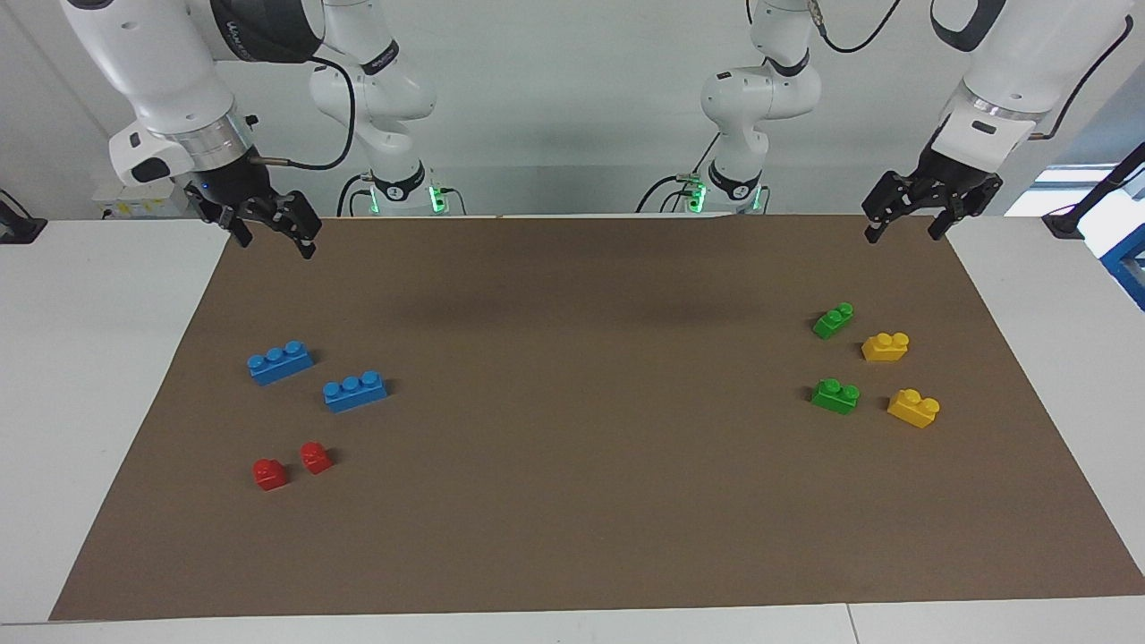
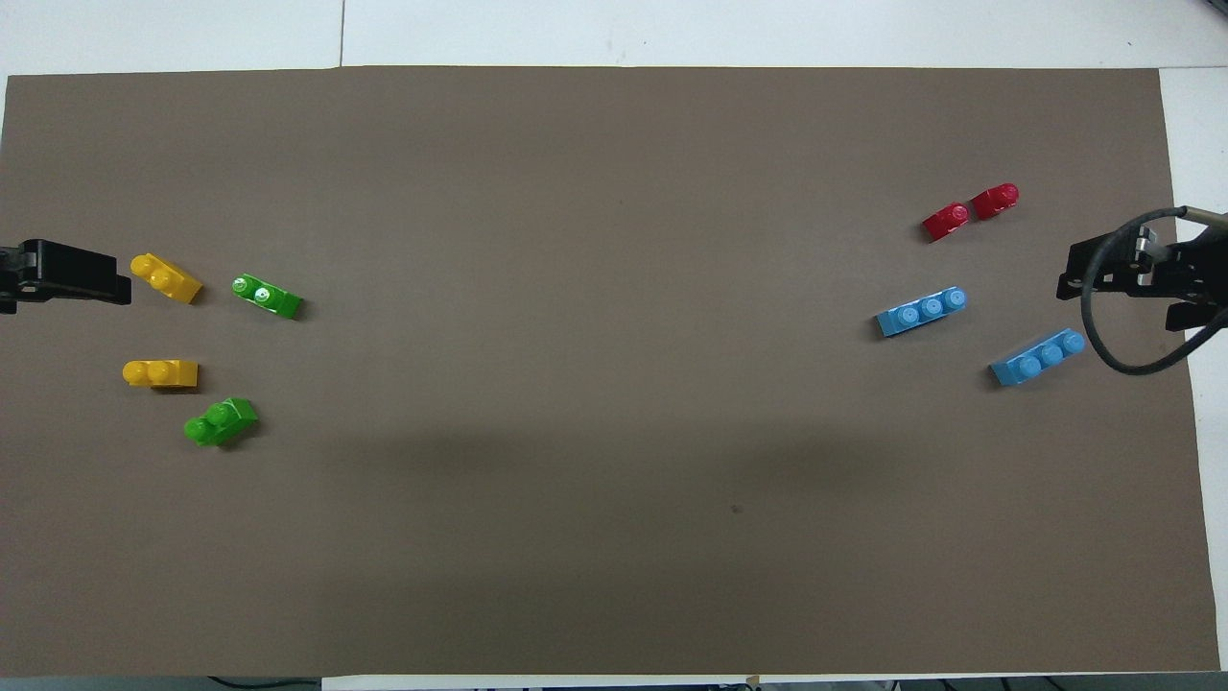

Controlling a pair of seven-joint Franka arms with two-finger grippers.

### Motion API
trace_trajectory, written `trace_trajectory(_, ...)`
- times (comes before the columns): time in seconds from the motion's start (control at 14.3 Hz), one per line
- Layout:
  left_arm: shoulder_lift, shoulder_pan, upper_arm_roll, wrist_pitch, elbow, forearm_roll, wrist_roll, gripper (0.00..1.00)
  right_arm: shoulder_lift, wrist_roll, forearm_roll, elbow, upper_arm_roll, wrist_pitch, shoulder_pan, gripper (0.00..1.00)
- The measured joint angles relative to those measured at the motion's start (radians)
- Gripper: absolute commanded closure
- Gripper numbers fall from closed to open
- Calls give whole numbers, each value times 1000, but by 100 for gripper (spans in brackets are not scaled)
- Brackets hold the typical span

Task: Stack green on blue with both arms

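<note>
Both green bricks [image 1: 833, 320] lie toward the left arm's end of the worktop, untouched; light, rigid, slick plastic, best pinched across the flat sides; both jaws stand released.

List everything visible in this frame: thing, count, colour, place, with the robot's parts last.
green bricks: two, green, toward the left arm's end of the mat.
yellow bricks: two, yellow, beside the green ones.
blue bricks: two, blue, toward the right arm's end.
red bricks: two, red, farther from the robots than the blue.
mat: one, brown, on the white table.
left gripper: black, jaws open, empty, raised over the middle of the mat's left edge.
right gripper: black, jaws open, empty, raised over the middle of the mat's right edge.
</note>
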Motion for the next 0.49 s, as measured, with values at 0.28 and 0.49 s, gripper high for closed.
trace_trajectory(0.28,-3,0,1,-1,-13,0,-10,0,25,159,92,-35,-3,10,-57,4)
trace_trajectory(0.49,-22,1,3,14,-63,-1,-195,0,97,196,205,-48,-4,22,-129,4)
